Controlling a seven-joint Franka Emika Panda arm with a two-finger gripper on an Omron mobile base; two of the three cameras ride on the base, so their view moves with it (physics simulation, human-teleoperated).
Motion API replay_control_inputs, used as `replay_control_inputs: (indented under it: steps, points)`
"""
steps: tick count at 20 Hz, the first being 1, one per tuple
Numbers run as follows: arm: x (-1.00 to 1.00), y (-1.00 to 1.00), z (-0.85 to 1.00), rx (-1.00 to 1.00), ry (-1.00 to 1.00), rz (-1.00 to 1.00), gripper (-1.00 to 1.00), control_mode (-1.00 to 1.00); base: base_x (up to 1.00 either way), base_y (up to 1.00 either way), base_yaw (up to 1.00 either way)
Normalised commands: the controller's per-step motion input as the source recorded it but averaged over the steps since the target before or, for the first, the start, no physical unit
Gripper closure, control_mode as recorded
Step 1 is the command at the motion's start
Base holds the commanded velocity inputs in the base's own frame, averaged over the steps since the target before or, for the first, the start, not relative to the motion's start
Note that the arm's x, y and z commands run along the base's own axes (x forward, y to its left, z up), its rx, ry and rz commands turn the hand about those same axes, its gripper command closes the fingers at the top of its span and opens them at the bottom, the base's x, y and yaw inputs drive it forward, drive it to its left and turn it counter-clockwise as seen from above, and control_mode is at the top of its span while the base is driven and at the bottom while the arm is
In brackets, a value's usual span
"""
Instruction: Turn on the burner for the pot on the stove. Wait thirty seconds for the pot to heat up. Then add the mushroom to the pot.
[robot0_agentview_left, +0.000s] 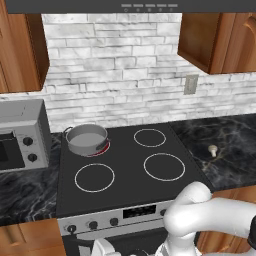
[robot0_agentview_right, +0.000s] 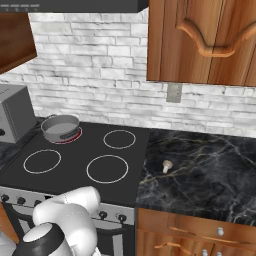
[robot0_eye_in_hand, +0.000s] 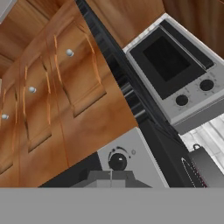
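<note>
Burner (robot0_agentview_left: 101, 148) glowed red under the pot (robot0_agentview_left: 87, 138) at far left of the stove (robot0_agentview_left: 125, 187), gripper (robot0_eye_in_hand: 111, 176) shut empty near a front knob (robot0_eye_in_hand: 117, 161); waiting step, likely, then across to the mushroom (robot0_agentview_left: 213, 149) on the right counter (robot0_agentview_left: 230, 150).

Left base view: high, behind the arm at its left, facing forward and down over the stove (robot0_agentview_left: 127, 200); pot (robot0_agentview_left: 87, 138) at 10 o'clock, mushroom (robot0_agentview_left: 213, 149) at 3 o'clock.

Right base view: same stove, from the right; pot at 10 o'clock.

Hand view: rolled, low and close to the stove's front panel, a knob (robot0_eye_in_hand: 117, 161) at 6 o'clock, box oven (robot0_eye_in_hand: 179, 76) at 2 o'clock.
</note>
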Motion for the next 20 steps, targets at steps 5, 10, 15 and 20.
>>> replay_control_inputs:
  steps: [5,10,15,20]
  points:
    - [0.0,0.0,0.0,0.0,0.0,0.0,1.0,-1.0,0.0,0.0,0.0]
    - [0.0,0.0,0.0,0.0,0.0,0.0,1.0,-1.0,0.0,0.0,0.0]
    - [0.0,0.0,0.0,0.0,0.0,0.0,1.0,-1.0,0.0,0.0,0.0]
    - [0.0,0.0,0.0,0.0,0.0,0.0,1.0,-1.0,0.0,0.0,0.0]
